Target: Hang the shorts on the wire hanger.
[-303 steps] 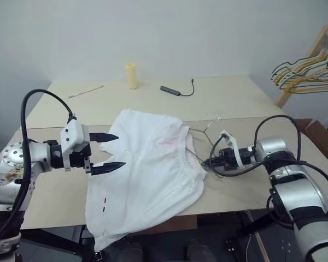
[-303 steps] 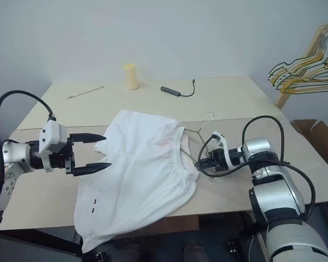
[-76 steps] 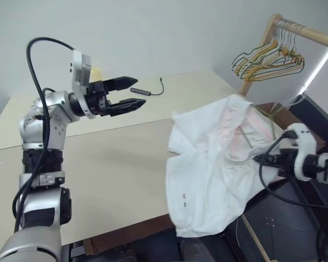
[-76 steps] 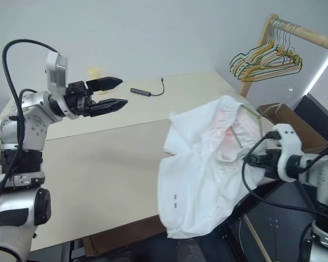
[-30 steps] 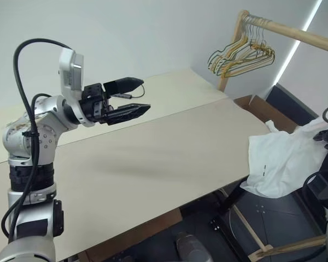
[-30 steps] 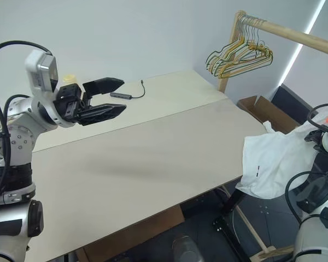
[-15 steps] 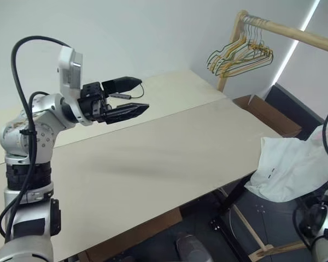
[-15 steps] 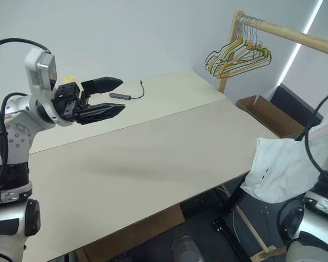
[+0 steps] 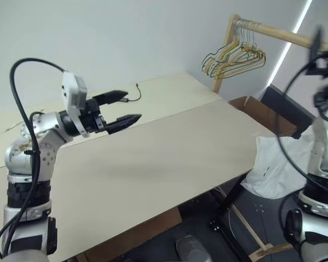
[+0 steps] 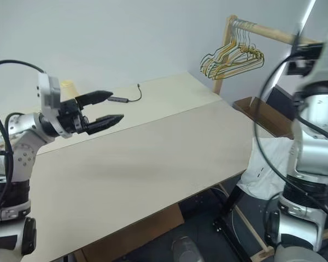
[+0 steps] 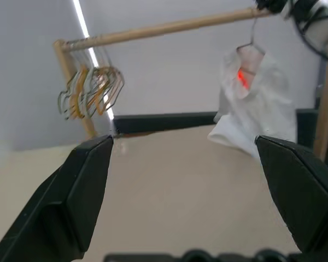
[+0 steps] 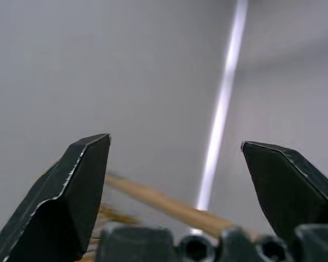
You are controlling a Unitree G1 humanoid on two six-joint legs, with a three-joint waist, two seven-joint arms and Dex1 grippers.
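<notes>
Left gripper (image 9: 123,106) wide open, empty, above table (image 9: 169,147). Right gripper (image 12: 175,180) wide open, empty, raised near wooden rail (image 11: 169,26). Shorts (image 11: 251,103) hanging from rail at 3 o'clock past table edge.

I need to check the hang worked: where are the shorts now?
In the left wrist view the shorts hang on the wooden rail, apart from the bunch of coloured hangers; in the head views they hang off the table's right edge.
</notes>
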